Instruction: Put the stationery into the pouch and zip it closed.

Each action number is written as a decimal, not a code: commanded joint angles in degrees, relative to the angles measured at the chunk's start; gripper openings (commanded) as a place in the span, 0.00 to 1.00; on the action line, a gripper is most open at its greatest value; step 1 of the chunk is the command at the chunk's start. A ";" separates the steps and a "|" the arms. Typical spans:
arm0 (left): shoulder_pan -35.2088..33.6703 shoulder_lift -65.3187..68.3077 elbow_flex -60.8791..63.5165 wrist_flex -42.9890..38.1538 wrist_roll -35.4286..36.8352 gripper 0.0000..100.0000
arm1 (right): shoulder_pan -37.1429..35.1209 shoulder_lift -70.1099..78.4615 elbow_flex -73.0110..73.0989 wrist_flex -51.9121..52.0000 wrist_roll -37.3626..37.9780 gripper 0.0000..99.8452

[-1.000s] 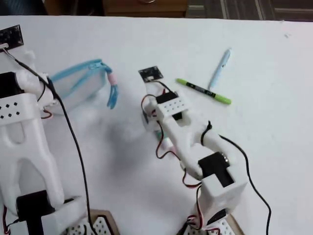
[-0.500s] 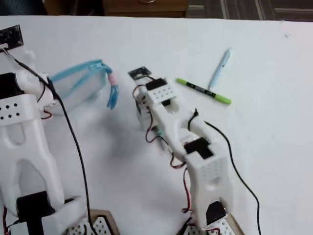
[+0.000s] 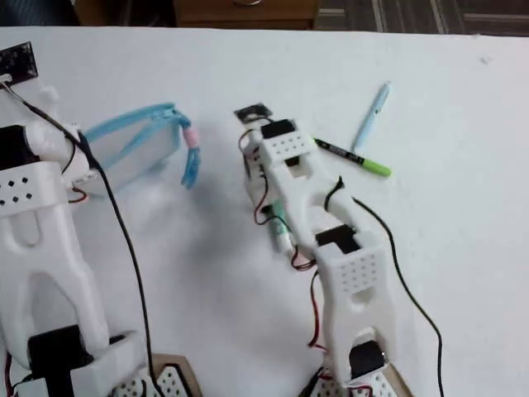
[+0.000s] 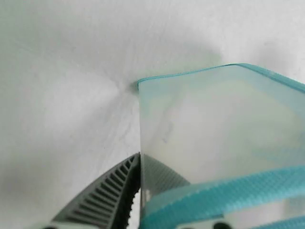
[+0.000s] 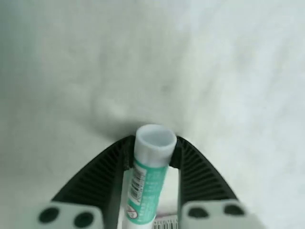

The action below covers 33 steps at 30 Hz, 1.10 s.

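Note:
The clear pouch [image 3: 136, 147] with blue zip trim lies at the left of the table, its mouth gaping. A pink pull [image 3: 190, 136] and a blue strap [image 3: 192, 165] hang at its right end. My left gripper [image 4: 139, 188] is shut on the pouch [image 4: 200, 138] at one edge. At mid-table, my right gripper [image 5: 152, 143] is shut on a white and green glue stick [image 5: 150, 171], cap pointing at the table. The glue stick [image 3: 281, 230] peeks out under the right arm [image 3: 285, 153]. A green marker [image 3: 357, 160] and a light blue pen [image 3: 372, 114] lie to the right.
The table is covered in a white cloth [image 3: 463, 215]. The right arm's wrist overlaps the left end of the marker in the high view. The table's far edge [image 3: 248, 26] runs along the back, with dark furniture behind it.
The right arm has swung its wrist left and then farther back toward the marker, still holding the glue stick. The left arm and the pouch have stayed put.

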State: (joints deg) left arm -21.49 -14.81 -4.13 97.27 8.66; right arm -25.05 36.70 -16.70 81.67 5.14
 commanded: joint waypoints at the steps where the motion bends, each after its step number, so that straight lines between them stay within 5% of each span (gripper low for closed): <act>1: -0.40 -2.51 -0.53 -0.35 0.18 0.02 | 1.63 -6.90 -0.62 3.03 0.00 0.02; 5: -0.31 -2.42 -0.53 -0.35 0.18 0.02 | 2.24 -18.24 -0.62 5.32 -0.35 0.02; 12: -0.31 -2.42 -0.44 -0.35 0.18 0.02 | -1.19 -41.89 -0.53 0.31 -14.33 0.02; 18: -0.04 -2.33 -0.44 -0.35 0.18 0.02 | -11.65 -55.87 -0.09 -17.19 -23.12 0.02; 24: -0.04 -2.33 -0.44 -0.53 0.18 0.02 | -21.49 -58.15 0.88 -37.14 -23.47 0.02; 33: -0.22 -2.33 -0.35 -0.79 0.18 0.02 | -23.60 -51.12 15.65 -58.15 -19.69 0.02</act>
State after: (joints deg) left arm -21.49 -14.81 -4.13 97.27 8.66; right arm -48.35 -14.55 -2.90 29.63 -15.34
